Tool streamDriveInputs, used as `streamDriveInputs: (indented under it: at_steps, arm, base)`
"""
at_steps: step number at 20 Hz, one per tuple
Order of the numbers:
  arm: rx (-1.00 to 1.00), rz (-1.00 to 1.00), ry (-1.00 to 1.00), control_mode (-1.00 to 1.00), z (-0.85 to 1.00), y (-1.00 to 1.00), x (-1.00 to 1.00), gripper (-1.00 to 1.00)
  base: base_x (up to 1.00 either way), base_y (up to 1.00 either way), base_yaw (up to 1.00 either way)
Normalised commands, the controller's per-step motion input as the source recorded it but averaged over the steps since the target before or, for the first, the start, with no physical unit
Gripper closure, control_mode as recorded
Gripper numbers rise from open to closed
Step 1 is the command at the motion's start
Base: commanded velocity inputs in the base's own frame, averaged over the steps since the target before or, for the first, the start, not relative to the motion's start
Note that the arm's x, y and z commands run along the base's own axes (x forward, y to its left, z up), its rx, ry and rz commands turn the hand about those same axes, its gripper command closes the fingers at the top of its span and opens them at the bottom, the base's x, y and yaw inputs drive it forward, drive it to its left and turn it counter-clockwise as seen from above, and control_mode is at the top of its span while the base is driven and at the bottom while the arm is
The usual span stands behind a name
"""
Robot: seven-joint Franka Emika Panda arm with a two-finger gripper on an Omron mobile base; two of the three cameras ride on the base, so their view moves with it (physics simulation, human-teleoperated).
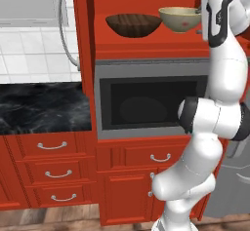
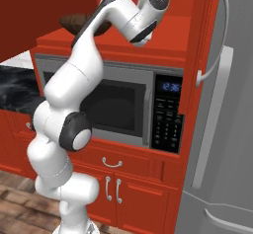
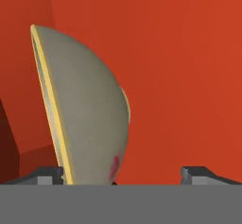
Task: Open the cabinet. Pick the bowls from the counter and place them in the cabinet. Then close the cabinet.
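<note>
The cabinet (image 1: 146,47) stands open above the microwave, its left door (image 1: 84,35) and right door (image 2: 205,40) swung out. On its shelf rest both bowls: the dark brown wooden bowl (image 1: 133,25) on the left, and the pale beige bowl (image 1: 179,19) just to its right. The brown bowl (image 2: 74,22) peeks out behind the arm in the right base view. My gripper (image 3: 123,176) is open at the beige bowl (image 3: 87,109), which sits between the wide-apart fingertips, close to the left one (image 3: 47,176). The black marble counter (image 1: 44,108) lies lower left.
A grey microwave (image 1: 146,103) is built in below the shelf, with red drawers (image 1: 53,171) and doors under it. A grey fridge (image 2: 222,149) stands at the right. The open doors' long curved handles (image 1: 63,25) stick out on both sides of the arm.
</note>
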Motion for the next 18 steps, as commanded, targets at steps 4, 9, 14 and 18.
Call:
streamDriveInputs:
  at_steps: [4, 9, 14, 18]
  arm:
    - [0.00, 0.00, -0.02, -1.00, 0.19, 0.00, -0.48, -1.00]
    - [-0.02, 0.00, -0.16, -1.00, 0.00, 0.02, -0.63, -1.00]
    - [-0.04, 0.00, -0.21, -1.00, -0.08, 0.18, -0.92, -1.00]
    - [-0.09, 0.00, -0.25, -1.00, -0.02, 0.29, -1.00, -1.00]
  base:
    - [0.00, 0.00, 0.00]
    - [0.00, 0.00, 0.00]
    - [0.00, 0.00, 0.00]
    - [0.00, 0.00, 0.00]
